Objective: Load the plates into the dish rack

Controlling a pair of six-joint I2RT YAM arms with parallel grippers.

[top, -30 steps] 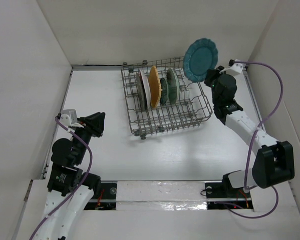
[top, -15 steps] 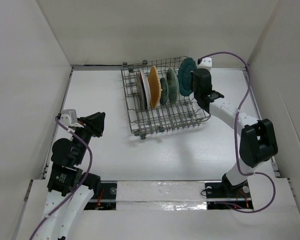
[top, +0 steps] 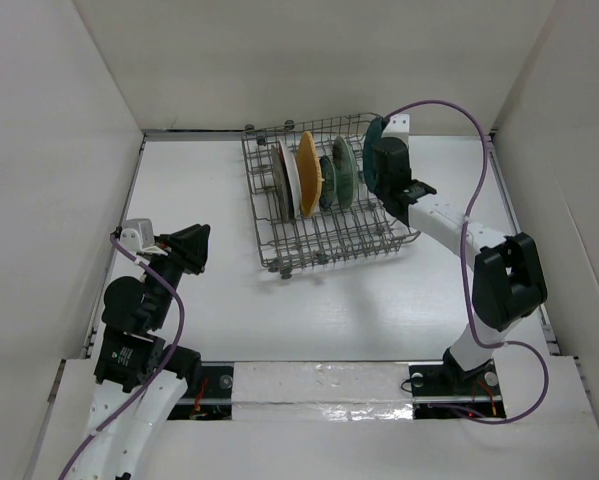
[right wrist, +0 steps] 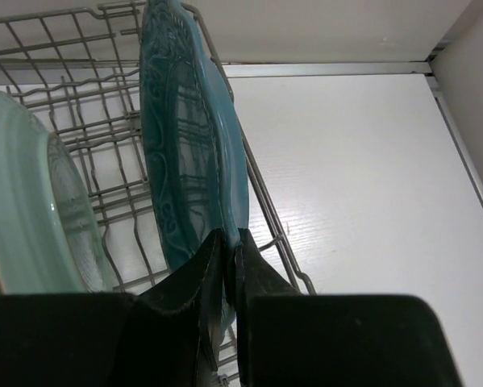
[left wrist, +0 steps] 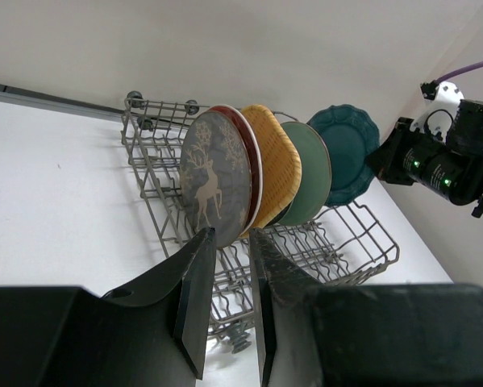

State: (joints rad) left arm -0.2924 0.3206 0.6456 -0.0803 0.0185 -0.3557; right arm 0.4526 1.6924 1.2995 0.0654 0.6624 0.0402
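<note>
The dish rack [top: 319, 235] stands at the back middle of the table. Standing upright in it are the grey-brown plate [left wrist: 215, 177], the red-and-teal floral plate [left wrist: 249, 137], the orange plate [top: 307, 172], the small teal-rimmed plate [top: 326, 182] and the mint green plate [top: 345, 170]. My right gripper [top: 387, 170] is shut on the rim of the dark teal scalloped plate [right wrist: 185, 145], held upright at the rack's right end beside the mint plate [right wrist: 31, 210]. Its lower edge is hidden by my fingers [right wrist: 261, 274]. My left gripper [left wrist: 231, 234] is almost shut with a narrow gap, empty, well left of the rack.
The rack's right rim wire [right wrist: 267, 201] runs close along the teal plate. White walls enclose the table on three sides. The right arm's purple cable [top: 449, 105] loops above the rack's far right corner.
My right gripper has carried the teal scalloped plate from high beyond the rack's right corner down and left into the rack's right end. The left arm has not moved.
</note>
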